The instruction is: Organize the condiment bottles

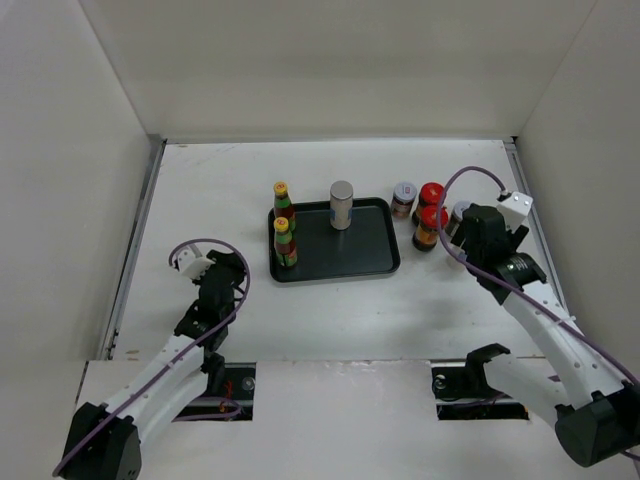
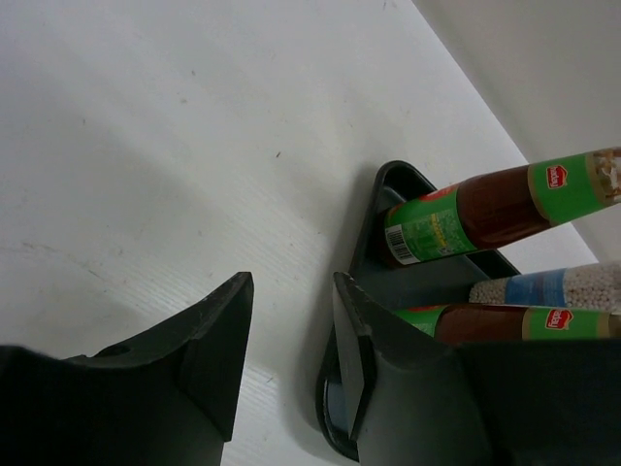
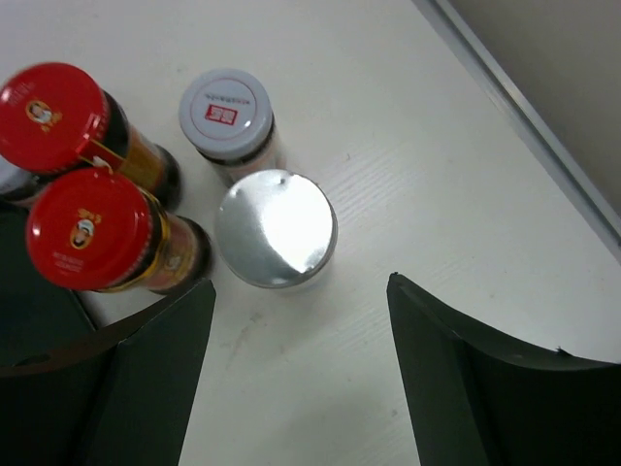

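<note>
Two yellow-capped dark sauce bottles [image 1: 283,205] [image 1: 286,243] and a silver-lidded shaker [image 1: 342,205] stand on the black tray [image 1: 365,255]. Right of the tray stand a silver-lidded jar [image 1: 404,198], two red-lidded jars [image 1: 431,196] [image 1: 428,228] and another silver-lidded jar [image 1: 458,212] partly behind my right gripper [image 1: 472,232]. In the right wrist view my right gripper [image 3: 301,291] is open and empty. A plain silver lid [image 3: 277,228] lies just ahead of it, a logo lid [image 3: 225,105] beyond, red lids [image 3: 53,115] [image 3: 89,228] to the left. My left gripper [image 1: 228,272] [image 2: 291,291] is open and empty beside the tray's corner [image 2: 388,180].
White walls enclose the table on the left, back and right. A metal rail [image 3: 529,116] runs along the right edge. The two sauce bottles [image 2: 475,214] fill the left side of the tray. Bare table [image 1: 220,190] lies left of the tray.
</note>
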